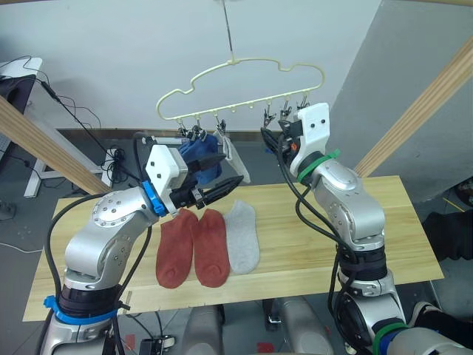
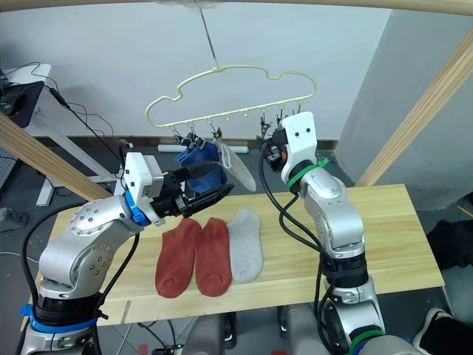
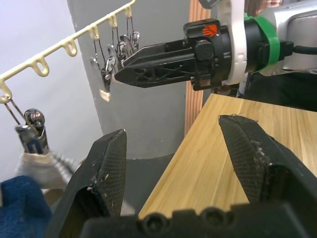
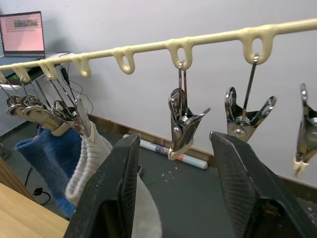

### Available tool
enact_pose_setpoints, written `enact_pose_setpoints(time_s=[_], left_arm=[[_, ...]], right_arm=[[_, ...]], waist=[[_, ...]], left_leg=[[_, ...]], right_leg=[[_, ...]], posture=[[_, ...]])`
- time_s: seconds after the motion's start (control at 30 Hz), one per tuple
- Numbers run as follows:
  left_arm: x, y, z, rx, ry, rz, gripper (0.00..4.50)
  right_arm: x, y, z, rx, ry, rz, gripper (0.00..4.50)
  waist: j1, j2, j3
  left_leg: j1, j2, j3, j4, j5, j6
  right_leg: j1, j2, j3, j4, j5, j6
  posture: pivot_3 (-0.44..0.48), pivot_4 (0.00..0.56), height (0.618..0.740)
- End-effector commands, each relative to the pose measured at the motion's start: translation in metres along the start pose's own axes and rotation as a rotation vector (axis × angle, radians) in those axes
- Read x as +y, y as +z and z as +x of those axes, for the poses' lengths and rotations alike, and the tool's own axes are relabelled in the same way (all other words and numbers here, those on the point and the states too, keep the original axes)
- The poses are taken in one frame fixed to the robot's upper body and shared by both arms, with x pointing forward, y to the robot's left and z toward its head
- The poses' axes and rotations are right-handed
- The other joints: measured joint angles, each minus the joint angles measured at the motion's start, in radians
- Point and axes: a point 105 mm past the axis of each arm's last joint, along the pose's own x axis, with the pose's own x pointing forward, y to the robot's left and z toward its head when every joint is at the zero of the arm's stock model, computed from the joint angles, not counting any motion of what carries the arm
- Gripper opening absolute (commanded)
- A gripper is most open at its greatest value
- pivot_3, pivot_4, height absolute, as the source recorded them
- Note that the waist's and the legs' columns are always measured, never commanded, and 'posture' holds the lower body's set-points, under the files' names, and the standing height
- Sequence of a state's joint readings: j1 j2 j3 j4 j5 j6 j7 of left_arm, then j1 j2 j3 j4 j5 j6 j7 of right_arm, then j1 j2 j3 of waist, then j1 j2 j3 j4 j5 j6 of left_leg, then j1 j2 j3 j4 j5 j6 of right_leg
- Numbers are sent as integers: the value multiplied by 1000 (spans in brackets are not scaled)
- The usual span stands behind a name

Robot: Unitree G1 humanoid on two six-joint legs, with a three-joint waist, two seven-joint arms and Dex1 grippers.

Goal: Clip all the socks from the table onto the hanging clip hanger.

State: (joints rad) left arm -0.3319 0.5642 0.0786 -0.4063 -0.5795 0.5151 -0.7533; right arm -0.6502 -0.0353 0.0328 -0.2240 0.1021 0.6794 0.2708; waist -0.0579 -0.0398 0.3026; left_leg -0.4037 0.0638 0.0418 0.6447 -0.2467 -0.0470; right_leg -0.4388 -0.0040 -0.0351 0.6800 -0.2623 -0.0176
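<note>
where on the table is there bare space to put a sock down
The table is bare on the robot's right, from the grey sock out to the far end. A smaller bare patch lies at the left end, beyond the two red socks. The middle is crowded: three socks lie side by side there, with the left gripper hovering well above.
</note>
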Motion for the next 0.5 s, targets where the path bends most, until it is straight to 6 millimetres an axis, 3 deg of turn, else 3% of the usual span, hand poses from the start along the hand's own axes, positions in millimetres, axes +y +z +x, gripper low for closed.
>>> enact_pose_setpoints(time_s=[0.03, 0.5], left_arm=[[-5, 6, 2, -24, -14, 29, 3296], [-4, -1, 1, -6, -6, 29, 3296]], right_arm=[[3, 12, 4, -36, 3, -1, 2344], [15, 31, 35, -97, 43, -40, 2344]], waist=[[0, 0, 0], [-1, 0, 0]], left_leg=[[0, 0, 0, 0, 0, 0], [-1, 0, 1, 0, 0, 0]], right_leg=[[0, 0, 0, 0, 0, 0], [-1, 0, 0, 0, 2, -4]], posture=[[-129, 287, 740], [-122, 281, 740]])
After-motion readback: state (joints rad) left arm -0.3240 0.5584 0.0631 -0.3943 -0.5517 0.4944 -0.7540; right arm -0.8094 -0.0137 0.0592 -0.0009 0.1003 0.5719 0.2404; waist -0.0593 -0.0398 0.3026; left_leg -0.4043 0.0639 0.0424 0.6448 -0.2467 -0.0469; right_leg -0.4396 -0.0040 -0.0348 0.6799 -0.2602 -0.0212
